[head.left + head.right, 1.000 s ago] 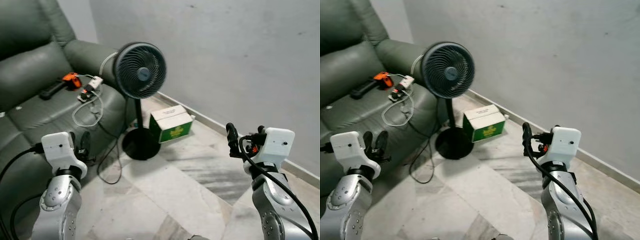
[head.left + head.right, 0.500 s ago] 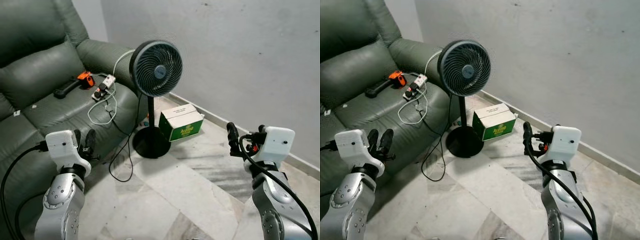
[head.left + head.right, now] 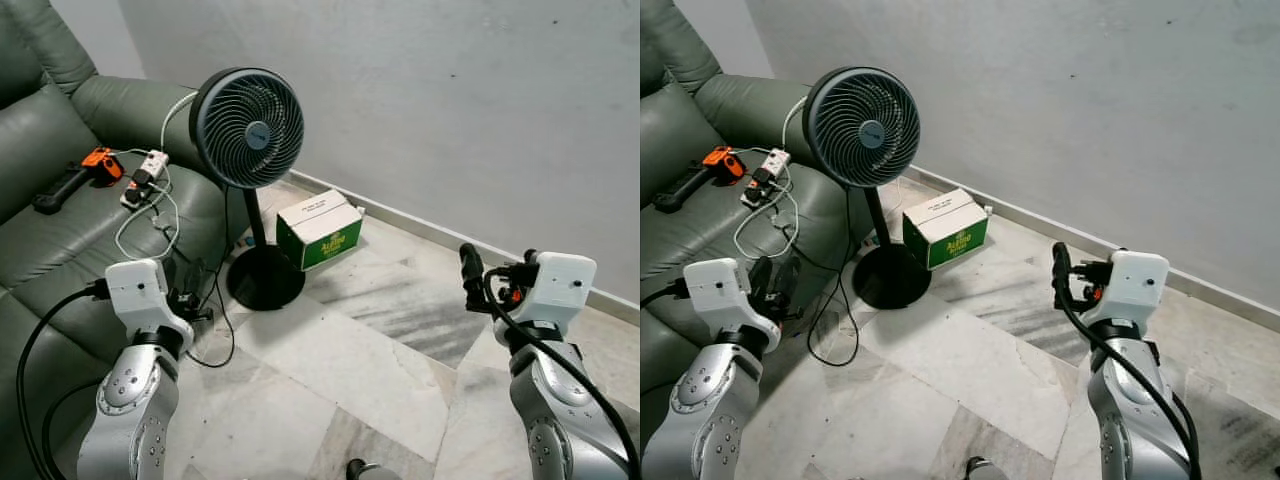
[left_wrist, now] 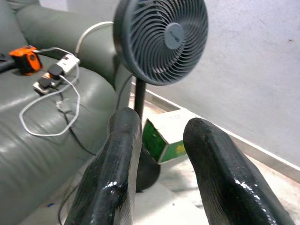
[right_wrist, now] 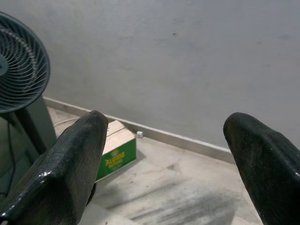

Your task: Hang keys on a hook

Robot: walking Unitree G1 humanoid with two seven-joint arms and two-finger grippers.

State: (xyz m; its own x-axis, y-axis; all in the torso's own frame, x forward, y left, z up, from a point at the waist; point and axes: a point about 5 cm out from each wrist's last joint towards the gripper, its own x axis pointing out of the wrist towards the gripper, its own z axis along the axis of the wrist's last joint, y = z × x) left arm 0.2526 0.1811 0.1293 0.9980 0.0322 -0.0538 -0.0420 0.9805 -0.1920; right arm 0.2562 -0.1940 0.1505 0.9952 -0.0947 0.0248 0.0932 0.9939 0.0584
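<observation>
Left eye view: left gripper [image 3: 192, 284] is raised near the sofa [image 3: 60, 210], fingers apart and empty. Right gripper [image 3: 470, 272] is raised at the right, fingers wide apart, also empty. A fan [image 3: 247, 130] stands between sofa and box [image 3: 320, 231]. Keys and hook cannot be made out.

Head stereo pair looking down, wrist views forward, all sharing fan [image 3: 246, 128] and box [image 3: 319, 230]
</observation>
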